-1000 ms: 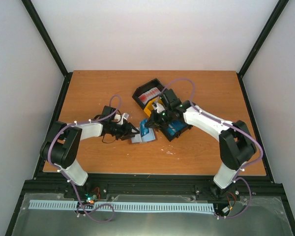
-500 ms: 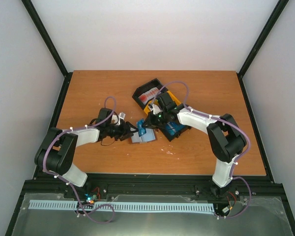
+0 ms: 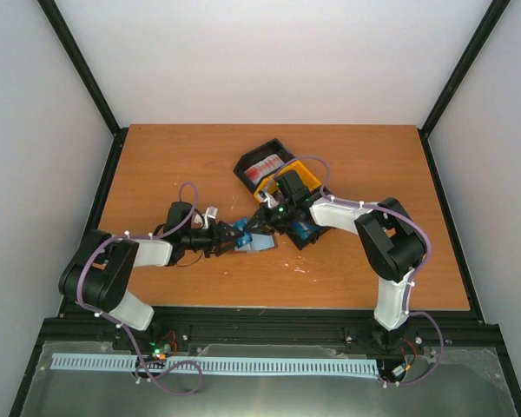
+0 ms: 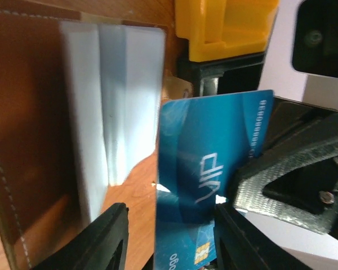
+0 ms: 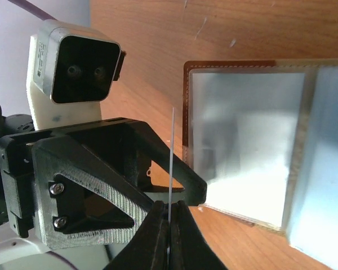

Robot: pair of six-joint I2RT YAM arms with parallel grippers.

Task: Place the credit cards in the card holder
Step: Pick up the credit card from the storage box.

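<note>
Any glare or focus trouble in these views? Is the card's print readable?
Left wrist: card holder lining glares white, blue card lettering sharp, left fingers soft. Right wrist: lining washed out, card edge-on as a thin line in the right gripper. Top external: evenly lit.

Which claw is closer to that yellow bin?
Right. The right gripper is just near-left of the yellow bin, holding a blue card; the left gripper is farther left, across that card.
</note>
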